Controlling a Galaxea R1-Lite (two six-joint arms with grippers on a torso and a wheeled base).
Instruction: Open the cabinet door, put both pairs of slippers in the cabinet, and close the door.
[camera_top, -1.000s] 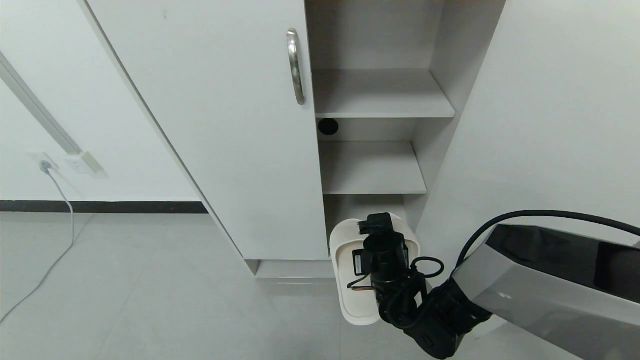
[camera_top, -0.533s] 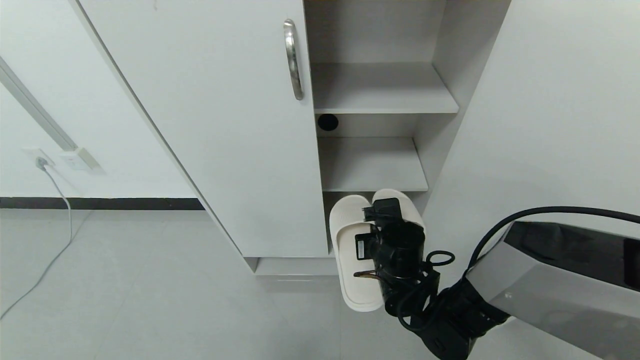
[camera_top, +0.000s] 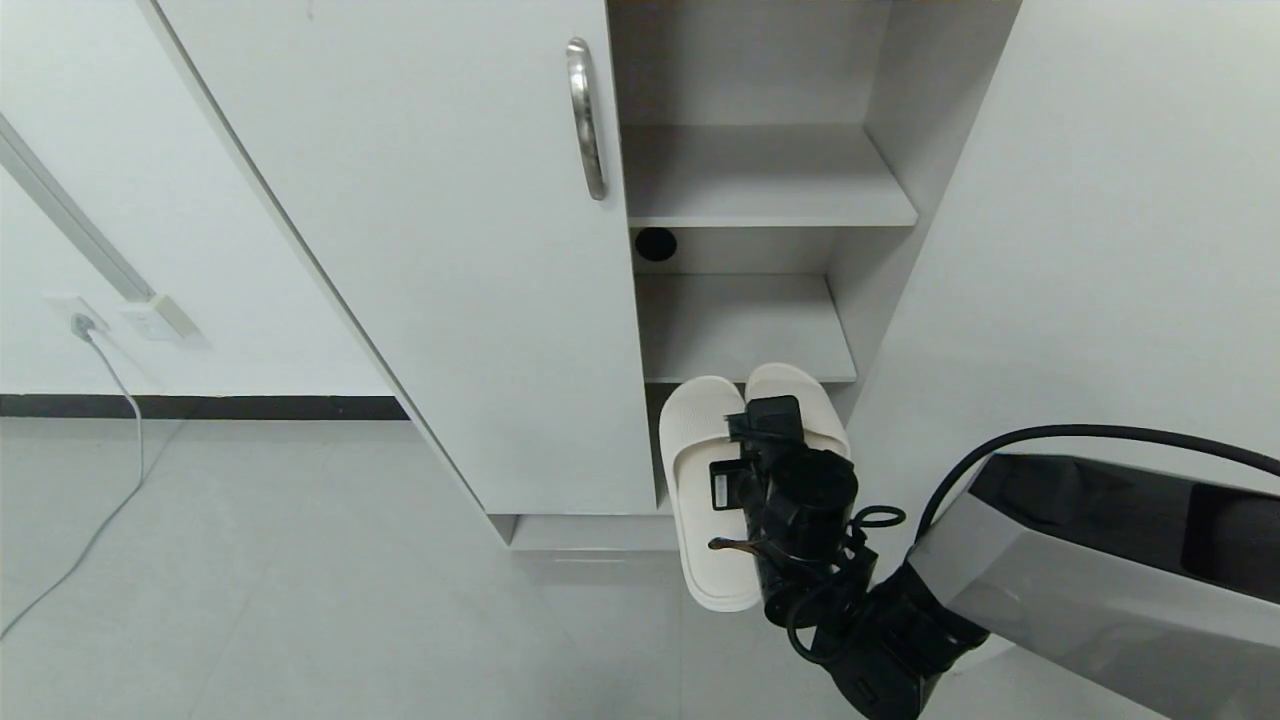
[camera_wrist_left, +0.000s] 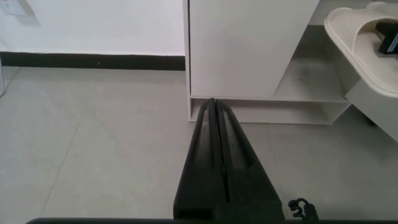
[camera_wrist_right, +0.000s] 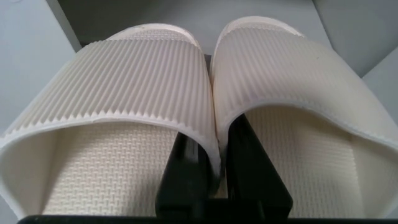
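Observation:
My right gripper (camera_top: 765, 425) is shut on a pair of cream slippers (camera_top: 705, 480), pinching their two inner edges together (camera_wrist_right: 211, 155). The pair hangs side by side, toes toward the open right half of the white cabinet (camera_top: 740, 330), just in front of its lowest compartment. The left cabinet door (camera_top: 440, 250) with its metal handle (camera_top: 586, 118) is shut. The right door (camera_top: 1100, 220) stands swung open beside my right arm. My left gripper (camera_wrist_left: 215, 107) is shut and low above the floor, pointing at the cabinet's base; the held slippers (camera_wrist_left: 364, 37) show off to its side.
Two bare shelves (camera_top: 760, 180) sit above the bottom compartment, with a round black hole (camera_top: 656, 244) in the back panel. A wall socket with a grey cable (camera_top: 85, 325) lies far left. The grey tiled floor (camera_top: 300, 600) spreads in front of the cabinet.
My right gripper has lifted the slippers. The head view also shifted slightly between the first frame and the later ones.

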